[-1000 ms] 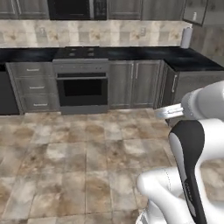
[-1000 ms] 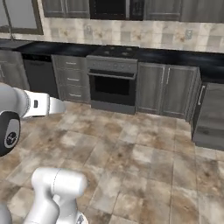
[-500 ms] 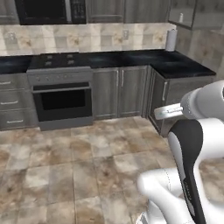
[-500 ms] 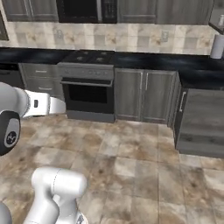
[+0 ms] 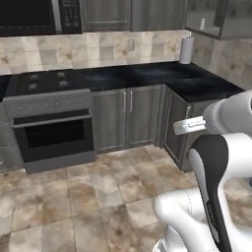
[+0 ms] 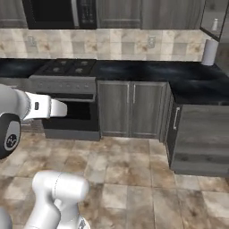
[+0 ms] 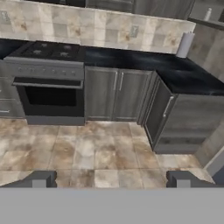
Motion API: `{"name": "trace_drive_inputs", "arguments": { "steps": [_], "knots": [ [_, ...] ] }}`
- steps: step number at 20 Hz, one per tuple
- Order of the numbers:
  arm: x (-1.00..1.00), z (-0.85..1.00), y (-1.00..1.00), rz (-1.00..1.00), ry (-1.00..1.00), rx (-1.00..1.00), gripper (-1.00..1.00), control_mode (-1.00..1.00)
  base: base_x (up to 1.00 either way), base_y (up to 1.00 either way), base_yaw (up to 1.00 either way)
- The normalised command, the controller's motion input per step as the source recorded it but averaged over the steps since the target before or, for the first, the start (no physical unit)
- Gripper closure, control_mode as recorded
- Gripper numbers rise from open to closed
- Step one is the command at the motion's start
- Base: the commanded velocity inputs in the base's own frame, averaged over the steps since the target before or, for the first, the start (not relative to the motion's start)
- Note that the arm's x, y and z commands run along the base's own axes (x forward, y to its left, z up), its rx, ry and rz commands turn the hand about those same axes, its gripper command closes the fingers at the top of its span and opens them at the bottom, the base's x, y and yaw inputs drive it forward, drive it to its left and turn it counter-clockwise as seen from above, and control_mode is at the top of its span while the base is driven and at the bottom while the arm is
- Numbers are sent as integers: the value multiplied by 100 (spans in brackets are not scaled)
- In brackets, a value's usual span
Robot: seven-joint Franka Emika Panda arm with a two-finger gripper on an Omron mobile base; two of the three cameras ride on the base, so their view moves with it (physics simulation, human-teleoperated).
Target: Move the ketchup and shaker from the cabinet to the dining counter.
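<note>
The gripper (image 7: pixel 109 179) has its two dark tips standing wide apart at the bottom of the hand view, holding nothing. Nothing looks moved yet; the fetch is just starting. At upper right the cabinet (image 5: pixel 224 19) stands open, with a small pale container, probably the shaker (image 5: pixel 202 23), on its shelf.

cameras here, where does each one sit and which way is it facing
Left base view: behind the arm's left, facing the oven and corner counter; white arm at lower right.
Right base view: behind its right, same oven; arm at lower left.
Hand view: on the hand, above the open gripper, facing the floor and oven.
All share the paper towel roll.
</note>
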Motion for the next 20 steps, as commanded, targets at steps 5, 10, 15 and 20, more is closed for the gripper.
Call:
{"name": "trace_drive_inputs", "arguments": {
  "steps": [5,10,15,20],
  "knots": [
    [0,0,0,0,0,0,-100,100,100,-34,-30],
    [0,0,0,0,0,0,-100,100,97,-37,-41],
    [0,0,0,0,0,0,-100,100,62,-22,-64],
    [0,0,0,0,0,0,-100,100,52,0,-67]
  ]
}}
